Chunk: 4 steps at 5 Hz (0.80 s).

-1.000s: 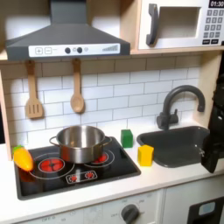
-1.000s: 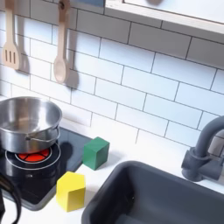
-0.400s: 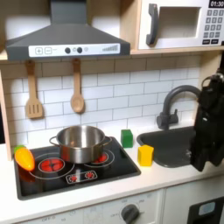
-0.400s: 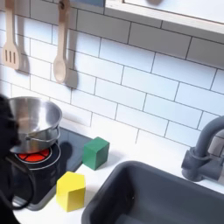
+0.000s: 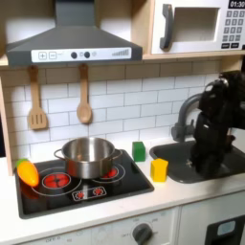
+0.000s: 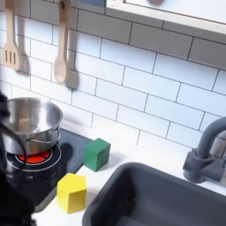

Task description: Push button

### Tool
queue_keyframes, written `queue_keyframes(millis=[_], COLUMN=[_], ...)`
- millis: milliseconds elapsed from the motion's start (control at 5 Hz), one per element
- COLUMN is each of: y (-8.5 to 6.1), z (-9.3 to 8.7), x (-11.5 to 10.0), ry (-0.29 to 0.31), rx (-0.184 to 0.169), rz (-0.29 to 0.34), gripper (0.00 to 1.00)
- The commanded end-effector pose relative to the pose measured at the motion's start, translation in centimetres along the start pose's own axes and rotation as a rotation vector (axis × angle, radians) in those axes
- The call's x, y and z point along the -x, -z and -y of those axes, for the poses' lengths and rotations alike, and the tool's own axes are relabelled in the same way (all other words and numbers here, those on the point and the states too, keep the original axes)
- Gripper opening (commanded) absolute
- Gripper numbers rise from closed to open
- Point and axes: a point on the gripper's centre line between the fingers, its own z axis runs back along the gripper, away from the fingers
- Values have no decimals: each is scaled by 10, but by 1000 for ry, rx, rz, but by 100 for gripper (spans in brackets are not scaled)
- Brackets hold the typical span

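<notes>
In the first exterior view, the black arm (image 5: 212, 124) is seen standing over the sink (image 5: 188, 159) at the right, blurred; whether the fingers are spread or pressed together cannot be told. The buttons (image 5: 79, 55) are set on the front of the range hood (image 5: 72, 43), far up and to the left, well apart from the arm. Open counter is left between the yellow block (image 5: 159, 169) and the sink's edge. The pot (image 5: 88, 156) is placed on the stove (image 5: 81, 182).
</notes>
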Motion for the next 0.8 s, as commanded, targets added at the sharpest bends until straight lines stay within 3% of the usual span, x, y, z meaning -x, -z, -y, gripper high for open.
queue_keyframes(millis=[0, 600], y=[-8, -31], z=[-15, -33], x=[-36, -94], ry=[-66, -131], rx=[-5, 17], rz=[102, 238], gripper=[0, 0])
